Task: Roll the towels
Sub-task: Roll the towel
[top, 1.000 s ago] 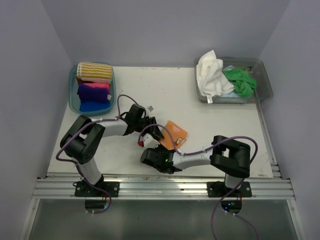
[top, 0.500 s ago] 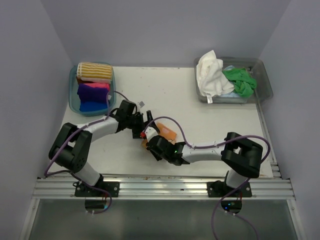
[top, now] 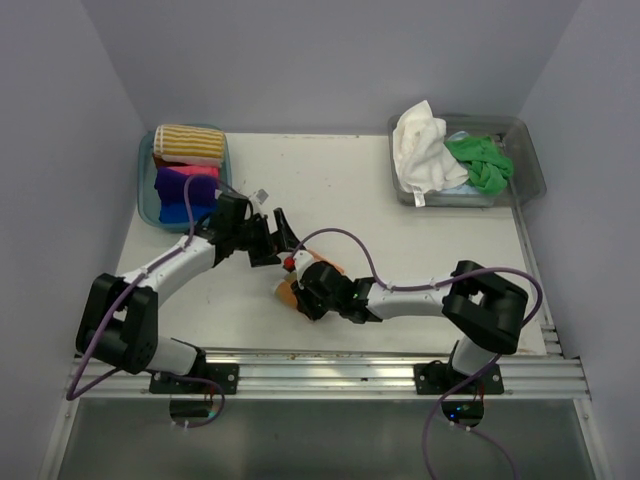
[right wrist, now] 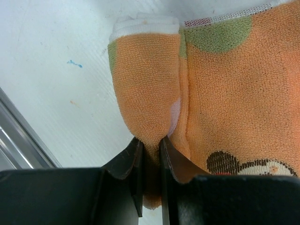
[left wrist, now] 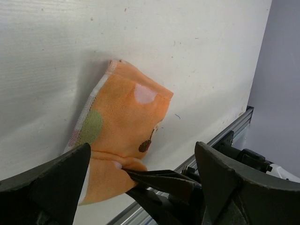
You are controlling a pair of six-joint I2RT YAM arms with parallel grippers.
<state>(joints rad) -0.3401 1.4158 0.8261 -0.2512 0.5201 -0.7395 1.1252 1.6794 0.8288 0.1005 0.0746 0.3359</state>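
I'm mid-roll on the orange towel (right wrist: 225,84), my right gripper (right wrist: 151,145) pinching its folded edge and my left gripper (top: 272,238) spread wide at its eleven o'clock; next, I reckon, I turn that fold over.

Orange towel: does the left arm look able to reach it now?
Probably yes. The left tool stands open just before the towel, with nothing between them. The right tool, shut on one folded edge, takes up only that edge; the flat part lies free.
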